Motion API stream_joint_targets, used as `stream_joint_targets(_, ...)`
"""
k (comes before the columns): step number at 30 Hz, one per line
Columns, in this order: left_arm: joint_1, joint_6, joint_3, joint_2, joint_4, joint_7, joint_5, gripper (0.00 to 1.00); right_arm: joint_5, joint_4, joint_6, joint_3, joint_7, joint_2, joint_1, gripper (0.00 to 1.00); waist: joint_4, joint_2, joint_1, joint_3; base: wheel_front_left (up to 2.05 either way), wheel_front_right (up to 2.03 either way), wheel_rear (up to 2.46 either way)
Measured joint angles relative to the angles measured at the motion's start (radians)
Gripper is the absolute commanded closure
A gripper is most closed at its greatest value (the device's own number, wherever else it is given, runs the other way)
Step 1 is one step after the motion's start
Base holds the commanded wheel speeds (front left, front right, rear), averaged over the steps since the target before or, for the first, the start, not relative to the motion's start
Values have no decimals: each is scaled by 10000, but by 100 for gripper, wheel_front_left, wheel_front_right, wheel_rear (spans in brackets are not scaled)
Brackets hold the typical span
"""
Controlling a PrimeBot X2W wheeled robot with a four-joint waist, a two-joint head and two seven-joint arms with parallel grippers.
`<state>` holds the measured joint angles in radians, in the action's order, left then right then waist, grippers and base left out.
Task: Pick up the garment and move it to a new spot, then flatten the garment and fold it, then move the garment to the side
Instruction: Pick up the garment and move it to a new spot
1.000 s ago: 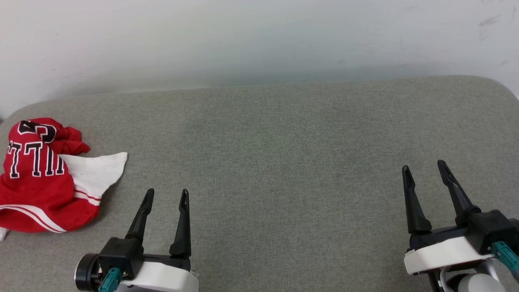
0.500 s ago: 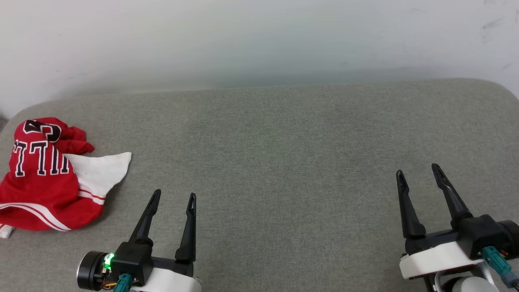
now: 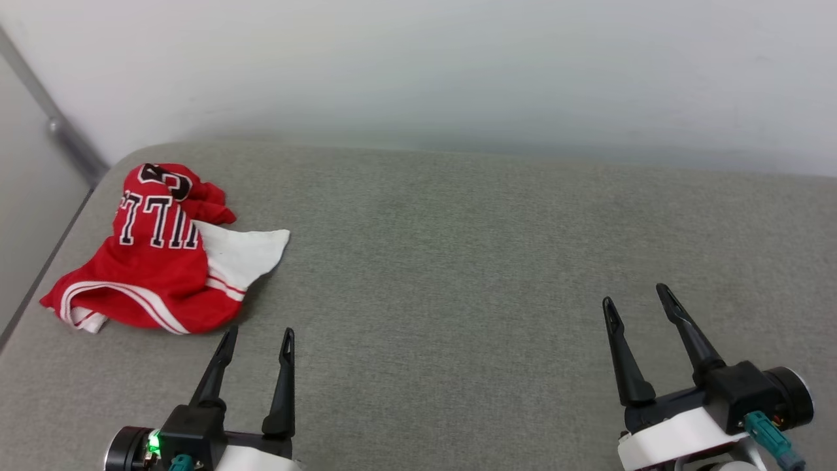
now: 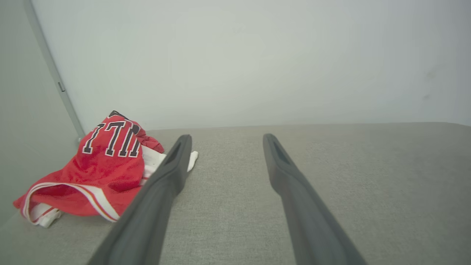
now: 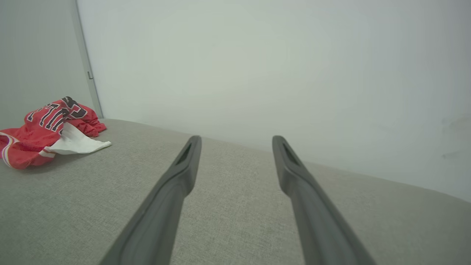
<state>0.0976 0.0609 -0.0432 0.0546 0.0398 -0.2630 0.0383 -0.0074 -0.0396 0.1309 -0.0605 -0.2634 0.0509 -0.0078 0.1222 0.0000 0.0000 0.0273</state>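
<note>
Shift since earlier: head camera is turning toward the robot's left, so the whole picture is sliding; the garment (image 3: 157, 261) is lying in the same crumpled heap.
Head view, garment: lying bunched at the far left corner of the grey padded surface (image 3: 458, 248), red body uppermost, black white-edged letters showing, one white sleeve spreading toward the right.
Head view, left gripper (image 3: 260, 333): hovering just on the near side of the garment, fingers spread, carrying nothing.
Head view, right gripper (image 3: 635, 296): hovering well apart at the lower right, fingers spread and empty.
Left wrist view: garment (image 4: 106, 165) is showing at the left, with the left finger's tip overlapping the white sleeve in the picture; left gripper (image 4: 226, 138) is standing wide.
Right wrist view: garment (image 5: 40, 136) is sitting far off at the left edge, close to the wall (image 5: 257, 66); right gripper (image 5: 237, 139) is standing parted over bare grey fabric.
</note>
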Motion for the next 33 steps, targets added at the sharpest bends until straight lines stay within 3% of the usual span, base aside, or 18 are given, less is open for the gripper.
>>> stream_joint_targets(20,396,190,535,-23,-81,0,-75,0,169,-209,0,-901,0,-2,132,0,2884,0,0,-340,0,0,0)
stream_joint_targets(33,441,244,512,-25,12,0,-178,0,226,-268,0,-970,-2,-2,228,0,3504,0,0,-453,0,0,0)
